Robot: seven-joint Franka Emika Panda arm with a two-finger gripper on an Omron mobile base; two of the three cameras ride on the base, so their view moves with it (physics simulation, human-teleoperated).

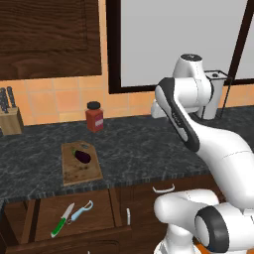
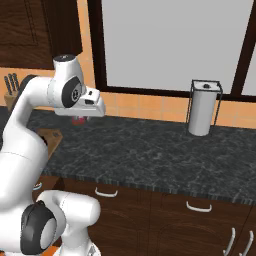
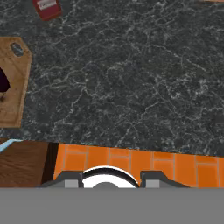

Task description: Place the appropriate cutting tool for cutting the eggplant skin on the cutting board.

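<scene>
At far left on the dark marbled bench (image 1: 139, 144) stands a tan wooden knife block (image 1: 10, 119). Below the bench edge, an open wooden drawer (image 1: 74, 213) holds a green-handled knife (image 1: 62, 220) and, just right of it, the peeler (image 1: 82, 212), its long axis slanting so the whitish looped head points up-right and the light-blue handle down-left. Above it, the speckled wooden cutting board (image 1: 79, 166) carries the glossy purple eggplant (image 1: 83, 156). A red jar (image 1: 94, 116) stands behind. The pincer (image 3: 104, 179) hovers well right of the peeler, over bare bench; whether it is open cannot be told. A paper-towel holder (image 2: 204, 107) stands rightmost.
</scene>
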